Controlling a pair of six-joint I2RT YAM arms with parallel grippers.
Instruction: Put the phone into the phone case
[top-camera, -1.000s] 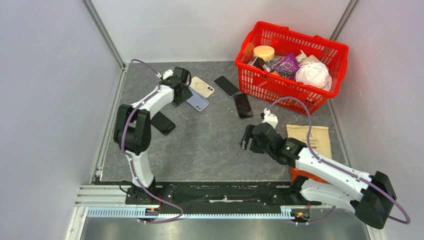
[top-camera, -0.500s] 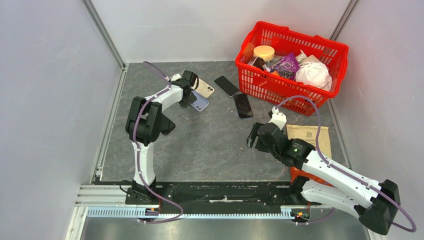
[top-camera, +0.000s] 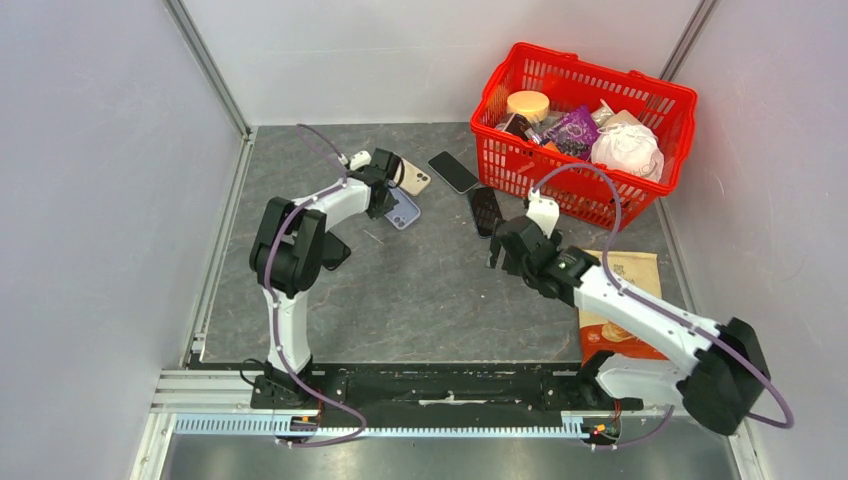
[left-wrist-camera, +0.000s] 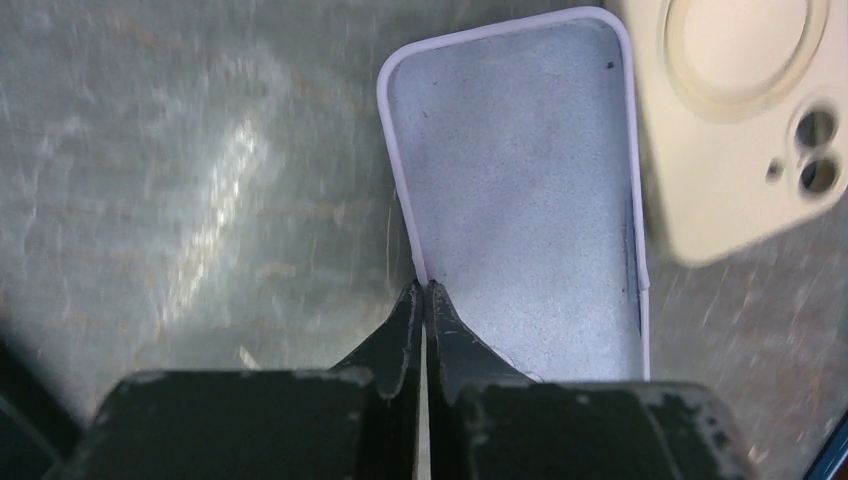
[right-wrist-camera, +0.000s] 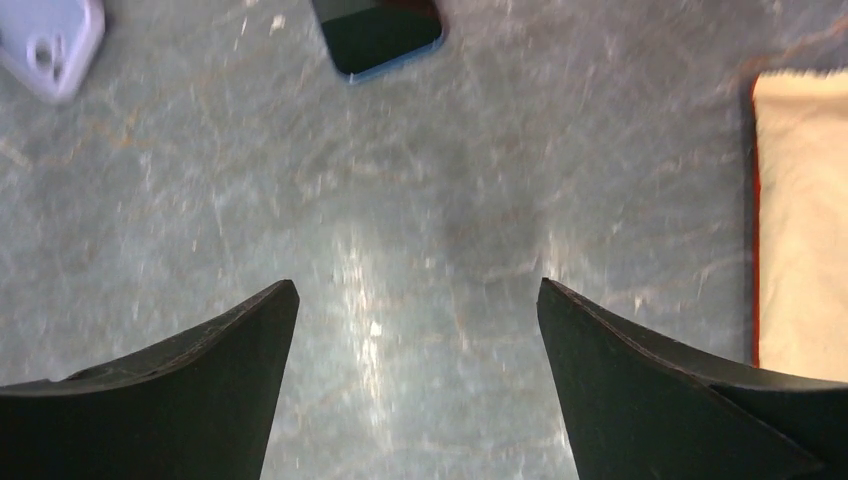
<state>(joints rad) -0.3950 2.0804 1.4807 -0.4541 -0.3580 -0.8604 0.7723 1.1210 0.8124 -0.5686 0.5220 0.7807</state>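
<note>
A lilac phone case (top-camera: 405, 211) lies inner side up at the back left of the table, filling the left wrist view (left-wrist-camera: 520, 190). My left gripper (top-camera: 388, 196) is shut on its left rim, the thin wall pinched between the closed tips (left-wrist-camera: 424, 288). A dark phone (top-camera: 486, 210) lies near the red basket and shows at the top of the right wrist view (right-wrist-camera: 380, 35). My right gripper (top-camera: 502, 246) hovers just in front of it, open (right-wrist-camera: 417, 285), with only bare table between the fingers.
A beige case (top-camera: 412, 177) touches the lilac one at its far side (left-wrist-camera: 740, 120). Another phone (top-camera: 453, 171) lies beyond, and a black one (top-camera: 335, 250) sits half under the left arm. The red basket (top-camera: 640, 92) of goods stands back right, a brown bag (top-camera: 628, 275) under the right arm.
My left gripper has closed onto the lilac case's rim. The right arm has swung up and left toward the dark phone, its fingers spreading a little wider.
</note>
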